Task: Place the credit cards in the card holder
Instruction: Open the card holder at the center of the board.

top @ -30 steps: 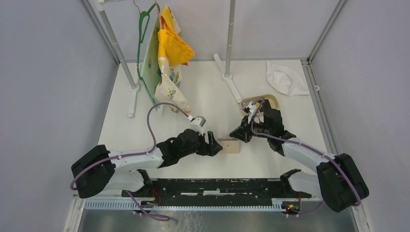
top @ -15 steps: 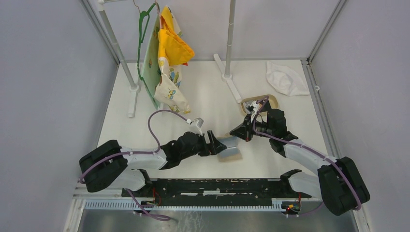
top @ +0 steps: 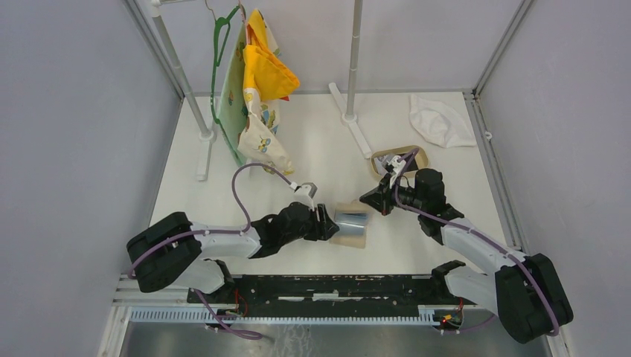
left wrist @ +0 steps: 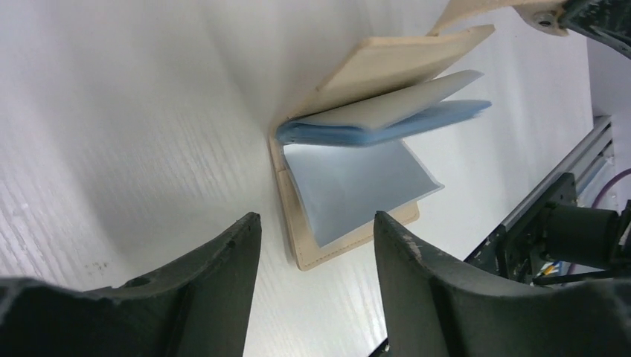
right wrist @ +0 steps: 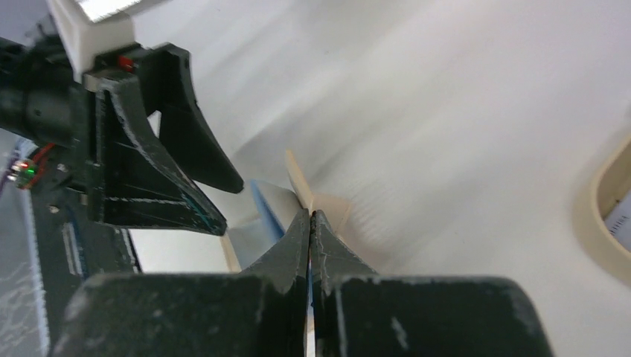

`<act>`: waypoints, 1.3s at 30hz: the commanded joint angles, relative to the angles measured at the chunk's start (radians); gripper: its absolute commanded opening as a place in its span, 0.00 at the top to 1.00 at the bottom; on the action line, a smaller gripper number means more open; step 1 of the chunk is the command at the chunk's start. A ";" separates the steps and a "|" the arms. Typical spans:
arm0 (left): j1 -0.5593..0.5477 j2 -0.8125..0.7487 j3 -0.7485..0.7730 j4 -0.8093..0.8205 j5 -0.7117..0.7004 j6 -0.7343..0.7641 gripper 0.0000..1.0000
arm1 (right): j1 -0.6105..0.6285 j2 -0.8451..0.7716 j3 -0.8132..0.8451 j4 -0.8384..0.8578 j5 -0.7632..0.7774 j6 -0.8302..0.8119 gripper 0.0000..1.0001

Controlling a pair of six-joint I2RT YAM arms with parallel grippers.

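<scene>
The card holder (top: 350, 227) lies open at mid table, tan outside, light blue sleeves inside. In the left wrist view its tan cover (left wrist: 387, 67) is lifted and the blue sleeves (left wrist: 350, 186) fan out. My right gripper (top: 369, 199) is shut on the cover's edge (right wrist: 298, 175), with its fingertips (right wrist: 310, 214) pressed together. My left gripper (top: 330, 223) is open and empty just left of the holder, which lies ahead of its jaws (left wrist: 316, 230). The credit cards (top: 385, 165) lie in the oval tan tray (top: 417, 153), partly hidden by a cable.
A clothes rack with a green hanger and coloured cloths (top: 257, 89) stands at the back left. Its second pole and foot (top: 356, 123) stand at the back middle. A white cloth (top: 443, 119) lies at the back right. The tray's rim shows in the right wrist view (right wrist: 606, 223).
The card holder lay shut and flat. My right gripper has lifted its cover up and to the right, and the blue sleeves now show. My left gripper has stayed beside it.
</scene>
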 commanded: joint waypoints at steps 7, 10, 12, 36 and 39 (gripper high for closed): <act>-0.002 0.044 0.110 -0.005 0.050 0.222 0.57 | -0.005 -0.050 0.039 -0.092 0.188 -0.179 1.00; -0.001 0.082 0.125 0.002 0.077 0.216 0.62 | -0.005 -0.044 0.045 -0.108 0.209 -0.222 1.00; -0.001 0.112 0.140 0.001 0.083 0.213 0.63 | -0.005 -0.037 0.055 -0.129 0.251 -0.244 1.00; 0.002 -0.168 0.059 0.019 0.123 0.104 0.49 | -0.124 -0.014 0.216 -0.380 0.463 -0.508 0.75; 0.002 -0.211 0.003 0.097 0.180 0.068 0.51 | -0.134 -0.143 0.208 -0.368 0.337 -0.624 0.64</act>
